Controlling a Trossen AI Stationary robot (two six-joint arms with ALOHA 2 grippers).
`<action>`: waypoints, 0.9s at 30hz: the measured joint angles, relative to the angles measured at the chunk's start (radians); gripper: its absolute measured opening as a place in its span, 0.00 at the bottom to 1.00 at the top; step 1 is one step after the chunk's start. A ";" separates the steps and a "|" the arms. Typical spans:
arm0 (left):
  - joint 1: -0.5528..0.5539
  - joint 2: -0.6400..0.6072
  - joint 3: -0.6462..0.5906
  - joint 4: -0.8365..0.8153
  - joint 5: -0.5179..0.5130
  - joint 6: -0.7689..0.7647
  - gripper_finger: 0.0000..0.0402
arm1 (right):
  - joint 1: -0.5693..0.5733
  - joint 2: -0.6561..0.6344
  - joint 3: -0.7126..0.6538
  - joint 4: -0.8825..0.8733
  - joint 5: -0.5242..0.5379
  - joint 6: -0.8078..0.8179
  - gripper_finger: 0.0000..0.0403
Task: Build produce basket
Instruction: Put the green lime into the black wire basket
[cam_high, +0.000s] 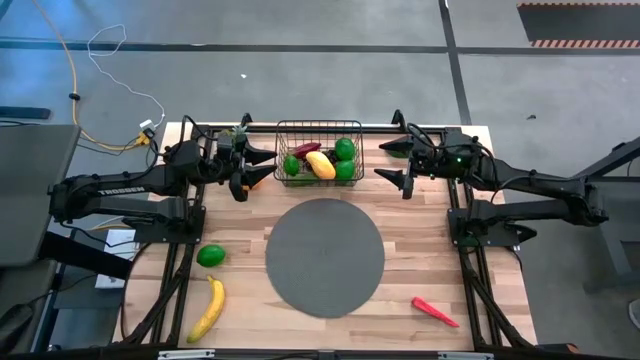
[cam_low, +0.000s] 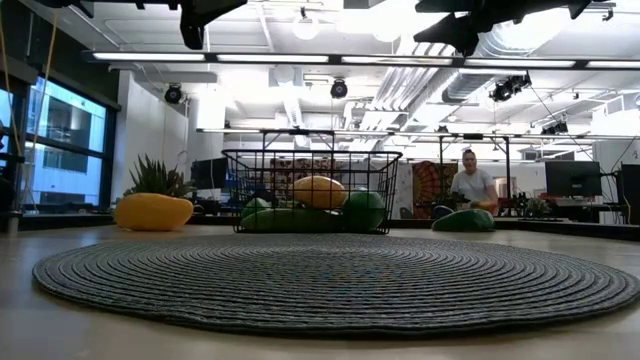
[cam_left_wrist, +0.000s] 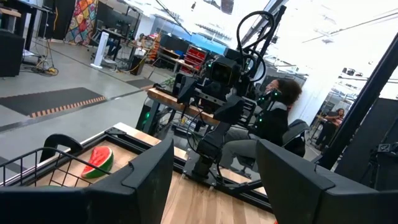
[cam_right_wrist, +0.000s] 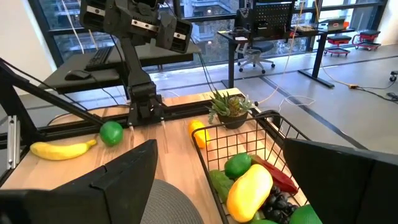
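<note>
The black wire basket (cam_high: 320, 128) stands at the table's far middle and holds a yellow piece (cam_high: 320, 164), limes (cam_high: 344, 150) and a red chilli (cam_high: 307, 149); dark grapes (cam_right_wrist: 277, 205) show in the right wrist view. My left gripper (cam_high: 256, 168) hangs open in the air just left of the basket, fingers level and pointing at it. My right gripper (cam_high: 393, 163) hangs open just right of it, likewise level. Neither holds anything. A lime (cam_high: 211, 256) and a banana (cam_high: 208, 308) lie near left. A red chilli (cam_high: 435, 312) lies near right. A watermelon slice (cam_left_wrist: 98, 163) lies beside the basket.
A round grey woven mat (cam_high: 325, 255) covers the table's middle, in front of the basket. A small potted plant (cam_right_wrist: 230, 109) and an orange piece (cam_right_wrist: 198, 132) sit by the basket's left side. A person (cam_left_wrist: 273, 118) sits beyond the table's right side.
</note>
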 joint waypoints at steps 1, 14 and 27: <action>0.000 0.000 0.000 0.000 -0.001 0.000 0.54 | 0.000 0.000 0.000 0.000 0.000 0.000 0.82; -0.003 0.076 0.144 -0.137 0.050 0.023 0.64 | 0.000 0.000 0.000 0.000 0.000 0.019 0.82; -0.137 0.190 0.391 -0.876 0.344 0.024 0.79 | 0.000 0.000 0.000 -0.001 0.000 0.019 0.82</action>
